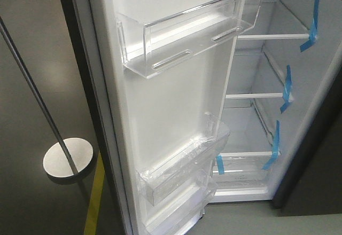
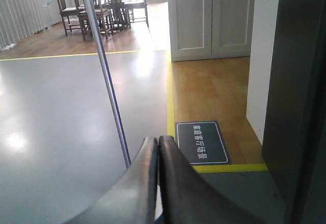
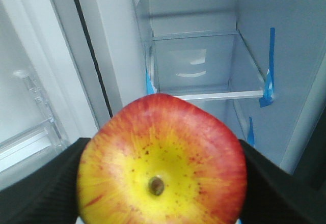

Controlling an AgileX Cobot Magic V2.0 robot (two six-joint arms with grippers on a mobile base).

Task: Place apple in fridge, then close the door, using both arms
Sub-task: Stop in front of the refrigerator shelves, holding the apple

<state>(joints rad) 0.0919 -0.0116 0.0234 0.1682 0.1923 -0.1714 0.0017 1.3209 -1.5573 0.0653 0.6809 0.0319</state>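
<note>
Grip on the apple [image 3: 162, 165] by the right jaws, closed on it, black pads [image 3: 43, 183] pressed to its left and right flanks. Taken by the sides, it seems, to leave the underside free for setting down on a shelf. Held just short of the fridge [image 3: 204, 66], its shelf [image 3: 219, 95] with blue tape [image 3: 268, 89] straight ahead of the jaws and the open door [image 1: 176, 101] off to their left.

Round, so no real long axis. Core axis aimed back along the wrist, dimpled end and brown nub toward the camera, yellow patch around it. Stem pit or blossom end, hard to say.

Nothing between the left jaws, pressed shut, with a dark panel [image 2: 295, 81] close on their right. Well placed there for pushing the door closed afterwards.
</note>
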